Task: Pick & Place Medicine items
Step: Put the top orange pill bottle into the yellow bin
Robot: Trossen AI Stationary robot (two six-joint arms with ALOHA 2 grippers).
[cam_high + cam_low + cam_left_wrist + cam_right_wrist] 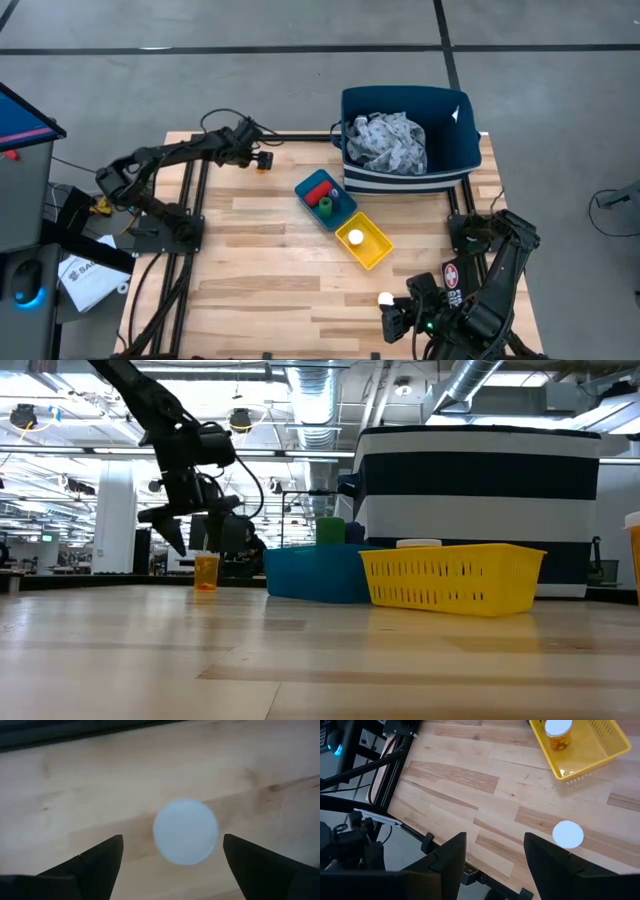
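Two grippers near table (270, 240) edges: left gripper (262, 160), far edge, jaws wide apart w/ an orange pill bottle (206, 571) standing free between; right gripper (388, 322), near edge, partly open, empty, beside a white-capped bottle (568, 833); blue and yellow trays mid-table.

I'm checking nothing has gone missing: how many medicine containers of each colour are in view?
Orange, white-capped: 3, one by the left gripper, one in the yellow tray, one near the right gripper
Red: 1, in the blue tray
Green: 1, same tray
Blue: 1, same tray
Total: 6
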